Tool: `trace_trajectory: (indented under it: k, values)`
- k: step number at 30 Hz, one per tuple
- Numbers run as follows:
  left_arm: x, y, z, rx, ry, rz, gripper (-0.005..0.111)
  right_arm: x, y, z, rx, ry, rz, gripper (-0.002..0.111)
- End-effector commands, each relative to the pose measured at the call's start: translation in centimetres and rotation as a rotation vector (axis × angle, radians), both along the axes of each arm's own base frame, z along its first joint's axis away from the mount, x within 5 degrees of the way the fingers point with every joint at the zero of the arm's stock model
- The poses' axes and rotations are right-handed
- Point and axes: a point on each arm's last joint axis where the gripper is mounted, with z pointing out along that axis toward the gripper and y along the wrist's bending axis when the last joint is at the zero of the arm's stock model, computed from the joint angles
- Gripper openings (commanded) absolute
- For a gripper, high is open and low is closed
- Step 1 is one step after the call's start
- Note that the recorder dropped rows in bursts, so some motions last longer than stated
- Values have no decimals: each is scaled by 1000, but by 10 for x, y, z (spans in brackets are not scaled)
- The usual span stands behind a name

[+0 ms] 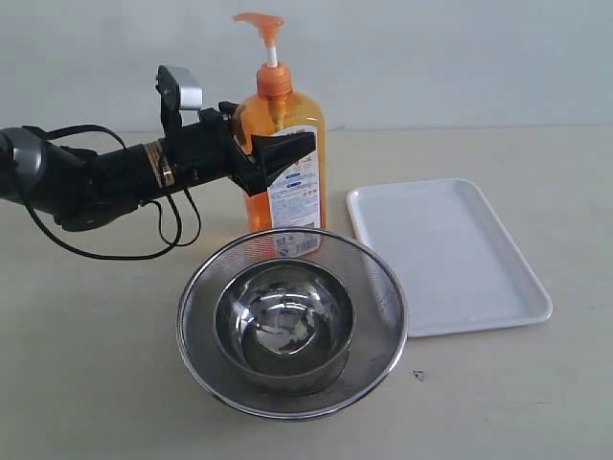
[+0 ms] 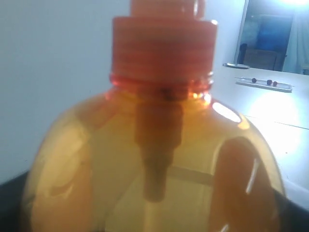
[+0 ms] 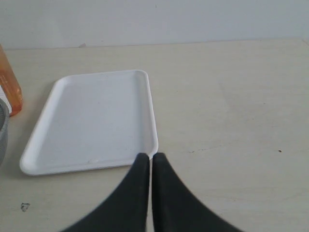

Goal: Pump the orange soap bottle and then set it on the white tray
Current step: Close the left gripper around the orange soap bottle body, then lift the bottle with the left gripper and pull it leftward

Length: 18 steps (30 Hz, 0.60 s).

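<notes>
Your left hand [image 1: 285,146] straddles the upright orange soap bottle [image 1: 292,196] at its shoulder, clamp unclear; white tray [image 1: 450,249] lies just rightward.

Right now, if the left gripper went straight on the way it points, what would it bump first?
The orange soap bottle. The left gripper points straight at it, one finger lying across its front, and the bottle fills the left wrist view, so it would likely touch almost at once.
</notes>
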Motion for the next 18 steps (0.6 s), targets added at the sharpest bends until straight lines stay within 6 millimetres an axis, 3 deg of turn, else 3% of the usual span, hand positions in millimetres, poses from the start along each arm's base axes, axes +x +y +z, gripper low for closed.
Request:
trace_trajectory:
  k: [1,9,13,18]
  values:
    - [2,0,-2,25,-4,20,5,0,0,1,0,-15,-1,0]
    - [4,1,7,49,-36,46,5,0,0,1,0,-15,-1,0]
    - [7,5,23,132,-64,110,5,0,0,1,0,-15,-1,0]
    - [1,19,48,51,-88,177,5,0,0,1,0,-15,-1,0]
